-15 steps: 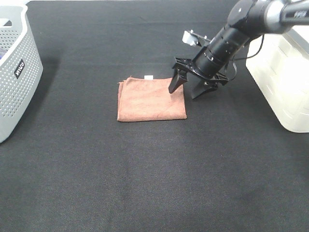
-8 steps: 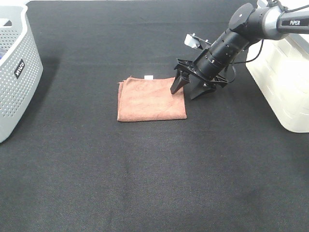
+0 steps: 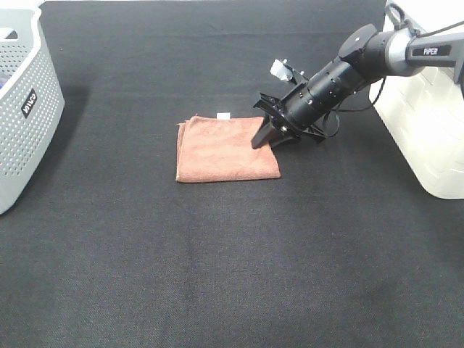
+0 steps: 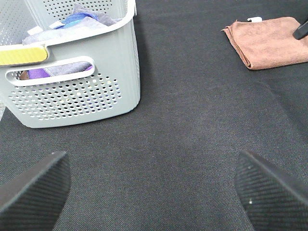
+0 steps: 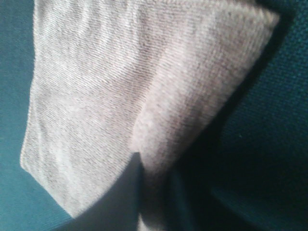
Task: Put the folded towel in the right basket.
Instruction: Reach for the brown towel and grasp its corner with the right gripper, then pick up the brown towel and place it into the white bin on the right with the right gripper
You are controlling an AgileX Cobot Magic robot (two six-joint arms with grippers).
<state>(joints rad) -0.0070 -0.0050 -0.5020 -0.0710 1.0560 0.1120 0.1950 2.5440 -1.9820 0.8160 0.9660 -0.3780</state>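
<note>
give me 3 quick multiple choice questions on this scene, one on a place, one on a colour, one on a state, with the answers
1. Where is the right gripper?
A. at the left edge of the towel
B. at the towel's right edge
C. off the table

2. What colour is the towel?
A. blue
B. white
C. brown

3. How do the fingers of the left gripper stand?
A. wide apart, holding nothing
B. shut on the towel
C. shut on nothing

Answers:
1 B, the high view shows it at the towel's right edge.
2 C, it looks brown in the high and left wrist views.
3 A, the left wrist view shows only black cloth between them.
</note>
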